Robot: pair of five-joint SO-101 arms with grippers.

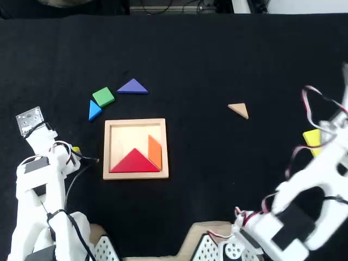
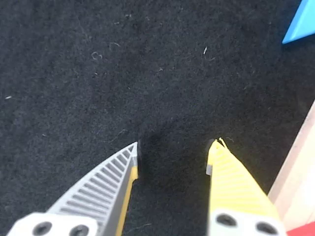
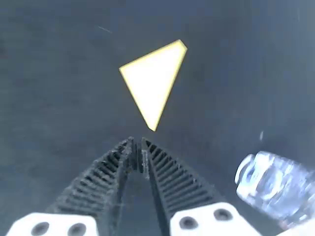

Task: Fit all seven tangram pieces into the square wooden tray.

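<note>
While the yellow triangle (image 3: 153,78) lies just ahead of the right fingers (image 3: 123,157), pressed together and empty, the left fingers (image 2: 224,167) stand partly open beside the tray (image 1: 135,122), which holds a red triangle (image 1: 135,161) and an orange piece (image 1: 155,150). A blue triangle (image 1: 94,110), a green square (image 1: 103,97) and a purple triangle (image 1: 132,87) lie past its far side. A tan triangle (image 1: 239,110) sits on open counter (image 1: 217,65).

Wooden tray (image 1: 107,149) partly filled
Inside: red triangle (image 1: 135,161), orange piece (image 1: 155,151). Outside: green square (image 1: 103,97), blue triangle (image 1: 94,110), purple triangle (image 1: 132,87), tan triangle (image 1: 238,110), yellow triangle (image 1: 312,137).

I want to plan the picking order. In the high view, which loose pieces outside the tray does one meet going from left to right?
blue triangle → green square → purple triangle → tan triangle → yellow piece
</note>
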